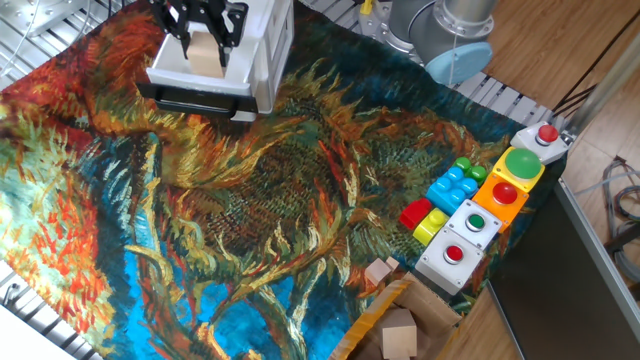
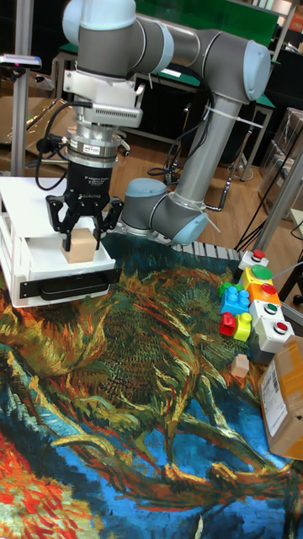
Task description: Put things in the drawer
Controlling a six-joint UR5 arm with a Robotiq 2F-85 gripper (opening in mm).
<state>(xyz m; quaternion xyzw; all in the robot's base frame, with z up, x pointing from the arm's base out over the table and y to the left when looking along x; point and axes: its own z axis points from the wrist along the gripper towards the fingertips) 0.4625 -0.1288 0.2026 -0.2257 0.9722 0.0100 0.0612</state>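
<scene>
My gripper [image 1: 204,38] [image 2: 82,238] hangs over the pulled-out drawer [image 1: 196,99] [image 2: 69,286] of the white cabinet [image 1: 262,45] [image 2: 18,219] at the far left. It is shut on a pale wooden cube [image 1: 205,55] [image 2: 82,247], which sits between the fingers just above the drawer's tray. A second wooden cube [image 1: 379,271] [image 2: 241,365] lies on the patterned cloth near the cardboard box. A third cube [image 1: 398,335] rests inside that box.
Coloured toy bricks [image 1: 448,190] [image 2: 234,307] and a row of button boxes [image 1: 480,215] [image 2: 265,299] stand at the right. The brown cardboard box [image 1: 385,325] [image 2: 284,396] sits at the front right edge. The arm's base [image 1: 440,30] rises behind the table.
</scene>
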